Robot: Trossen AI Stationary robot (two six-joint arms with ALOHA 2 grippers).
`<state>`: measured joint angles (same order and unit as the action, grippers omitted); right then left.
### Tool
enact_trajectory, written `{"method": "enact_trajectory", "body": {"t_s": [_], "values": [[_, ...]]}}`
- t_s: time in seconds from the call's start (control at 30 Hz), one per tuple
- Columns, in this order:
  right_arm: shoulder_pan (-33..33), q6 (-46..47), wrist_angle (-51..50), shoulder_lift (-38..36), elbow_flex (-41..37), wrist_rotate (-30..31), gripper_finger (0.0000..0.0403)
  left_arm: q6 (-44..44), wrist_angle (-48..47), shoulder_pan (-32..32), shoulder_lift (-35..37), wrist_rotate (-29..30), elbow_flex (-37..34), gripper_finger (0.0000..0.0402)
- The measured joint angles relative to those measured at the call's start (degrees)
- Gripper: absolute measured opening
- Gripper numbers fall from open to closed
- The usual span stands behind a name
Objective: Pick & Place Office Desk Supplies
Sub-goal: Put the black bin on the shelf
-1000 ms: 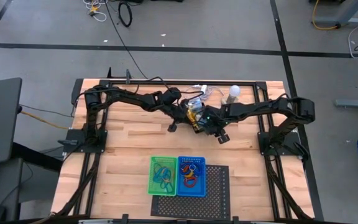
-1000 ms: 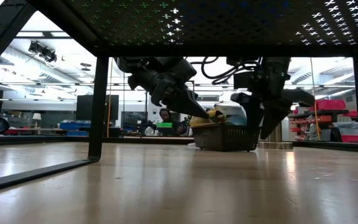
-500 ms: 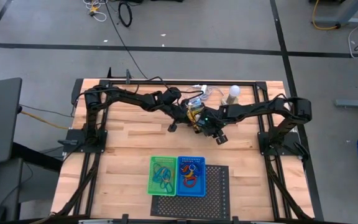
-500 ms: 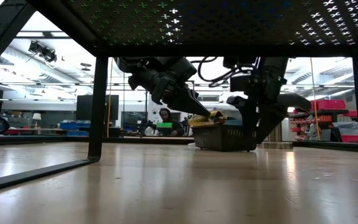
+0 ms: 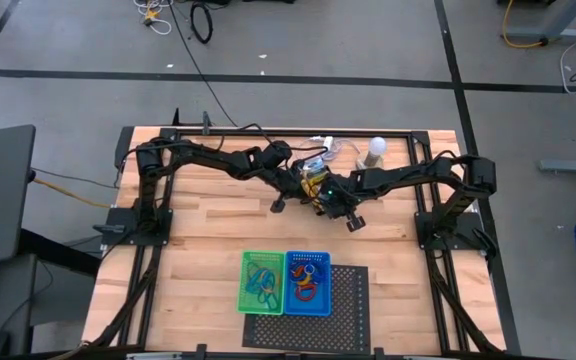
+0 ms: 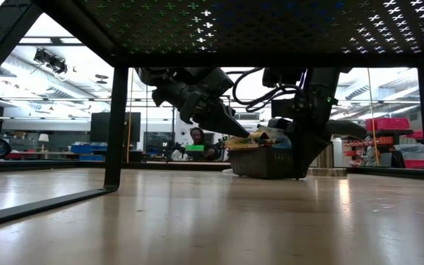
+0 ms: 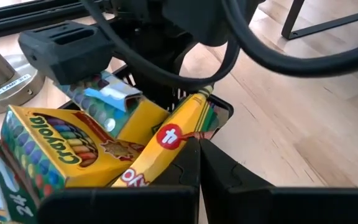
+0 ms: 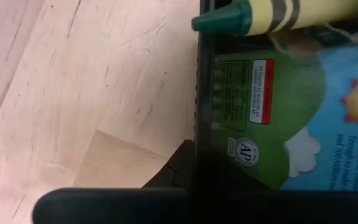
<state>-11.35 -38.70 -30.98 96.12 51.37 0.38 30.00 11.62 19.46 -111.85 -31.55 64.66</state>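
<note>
Both your arms are crowded over the black tray near the back middle of the table, just in front of the white bulb.

Your left gripper is pinched tight, with the fat yellow tube right at its tips. I can't tell from the left wrist view whether it's really clamped or just touching. The tube lies tilted, long axis running from the fingers up to the tray's far rim, green tip poking just over that edge. In the right wrist view you see that same green tip sticking out past the tray wall over bare wood.

The crayon box sits beside the tube in the tray, with its broad labelled face turned toward the left wrist camera. A small carton with blue tape is wedged behind it.

Your right gripper is at the tray's right-front corner, jaws closed together, pressed up against the tray wall and a green-and-blue box inside. Can't tell if it's got hold of anything.

Up front, the green tray and blue tray sit touching side by side, loops in both, on the black perforated sheet's left part.
</note>
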Motion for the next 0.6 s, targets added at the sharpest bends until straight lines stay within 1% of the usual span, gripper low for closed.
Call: {"method": "enact_trajectory", "body": {"t_s": [0.13,0.27,0.4,0.6], "values": [[0.0,0.2,-0.11,0.0,0.0,-0.22,0.0005,0.59,0.21,-0.02,0.0,0.38,0.0,0.0001],[0.0,0.3,-0.23,0.0,-0.02,-0.25,0.0004,0.95,-0.06,-0.02,0.59,2.59,-0.02,0.0001],[-0.02,0.31,-0.31,0.0,-0.02,-0.46,0.0003,2.1,0.12,0.11,3.09,4.78,0.0,0.0001],[-0.01,0.57,-0.34,0.0,-0.04,-0.49,0.0002,3.17,-0.17,0.09,7.29,4.9,0.03,0.0001]]}}
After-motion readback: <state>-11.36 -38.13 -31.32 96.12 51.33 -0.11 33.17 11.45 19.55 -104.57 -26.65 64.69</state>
